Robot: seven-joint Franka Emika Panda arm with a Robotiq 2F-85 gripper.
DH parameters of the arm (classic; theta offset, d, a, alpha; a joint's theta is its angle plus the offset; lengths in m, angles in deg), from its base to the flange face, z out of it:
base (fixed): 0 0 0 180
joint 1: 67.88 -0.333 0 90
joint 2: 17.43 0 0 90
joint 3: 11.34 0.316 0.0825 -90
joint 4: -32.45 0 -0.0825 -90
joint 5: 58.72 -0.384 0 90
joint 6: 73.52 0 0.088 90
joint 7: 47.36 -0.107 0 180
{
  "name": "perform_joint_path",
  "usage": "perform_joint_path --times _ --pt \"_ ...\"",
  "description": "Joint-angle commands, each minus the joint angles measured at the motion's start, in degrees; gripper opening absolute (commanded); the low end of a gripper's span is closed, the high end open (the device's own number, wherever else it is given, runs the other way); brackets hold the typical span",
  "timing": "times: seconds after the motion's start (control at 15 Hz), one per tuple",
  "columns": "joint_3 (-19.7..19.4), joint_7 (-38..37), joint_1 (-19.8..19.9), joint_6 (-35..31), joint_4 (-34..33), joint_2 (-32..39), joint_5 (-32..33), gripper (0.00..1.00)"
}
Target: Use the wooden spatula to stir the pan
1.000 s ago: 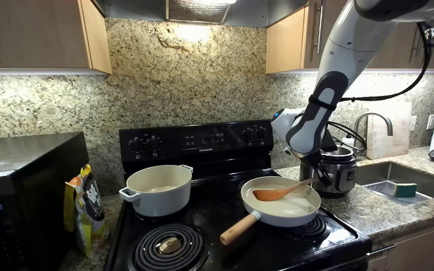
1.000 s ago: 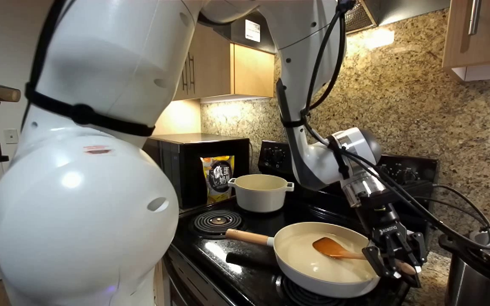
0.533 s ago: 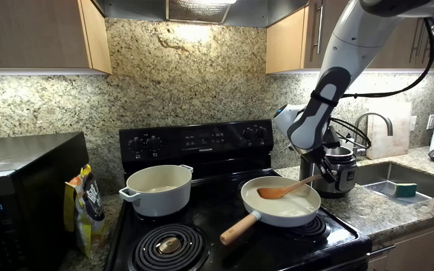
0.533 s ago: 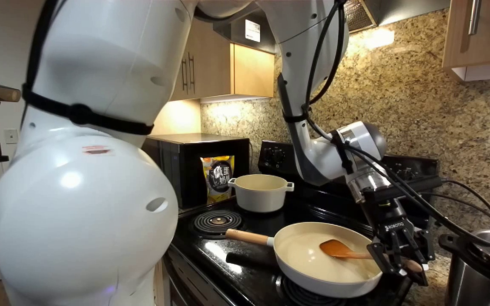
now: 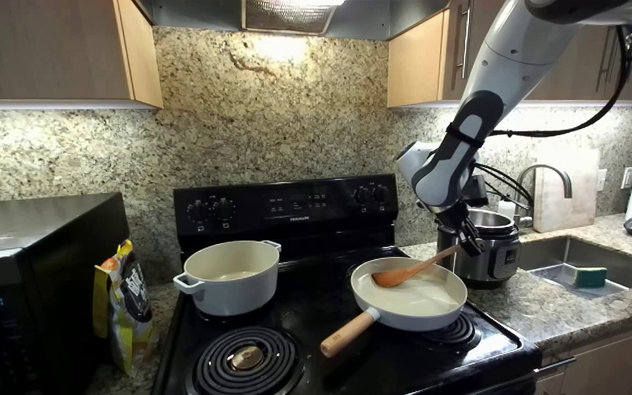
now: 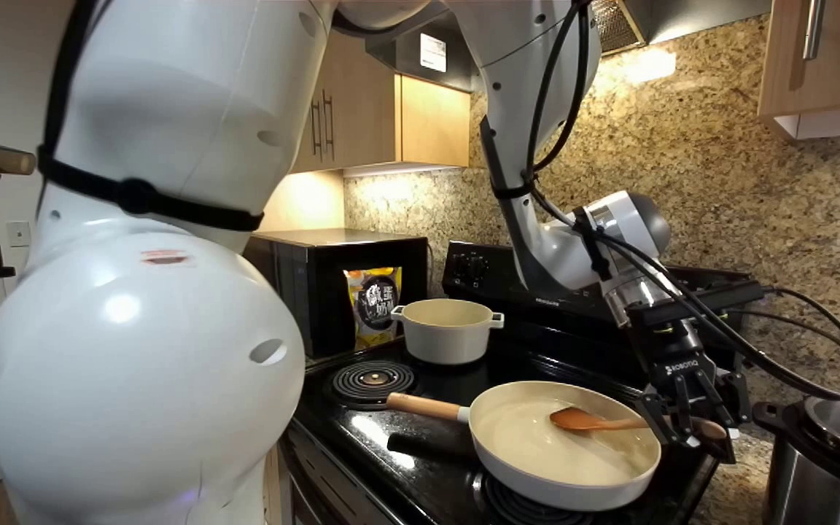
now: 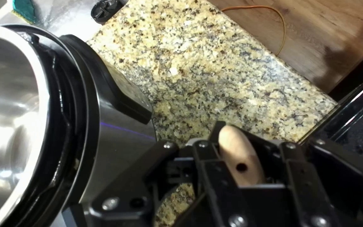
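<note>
Wooden spatula (image 5: 404,273) slants lengthwise, blade (image 6: 573,419) pointing down into the pan (image 5: 420,300), handle (image 7: 236,146) sloping up, pinched near its end in my end effector (image 6: 704,436).

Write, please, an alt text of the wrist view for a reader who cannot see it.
A black robot hand grips the wooden spatula, only its handle end visible. Beyond lies a speckled granite countertop; an open steel multicooker stands at left.
</note>
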Motion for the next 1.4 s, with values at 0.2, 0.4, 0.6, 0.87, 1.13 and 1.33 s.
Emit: perform_joint_path --times 0.2,0.4,0.6,0.87,1.13,1.33 --pt "2.26 -0.13 -1.57 3.26 -1.48 0.73 -1.35 0.03" --pt "2.98 -0.13 -2.28 3.65 -0.81 1.04 -0.88 0.03" --pt "3.39 -0.01 -2.54 3.82 0.73 0.86 -0.22 0.03" --pt "3.21 -0.01 -2.44 3.58 3.83 -0.35 0.57 0.03" --pt "2.92 -0.02 -2.07 3.46 6.4 -1.0 0.61 0.03" --pt "2.4 -0.27 -1.76 3.56 7.79 -1.46 0.66 0.03"
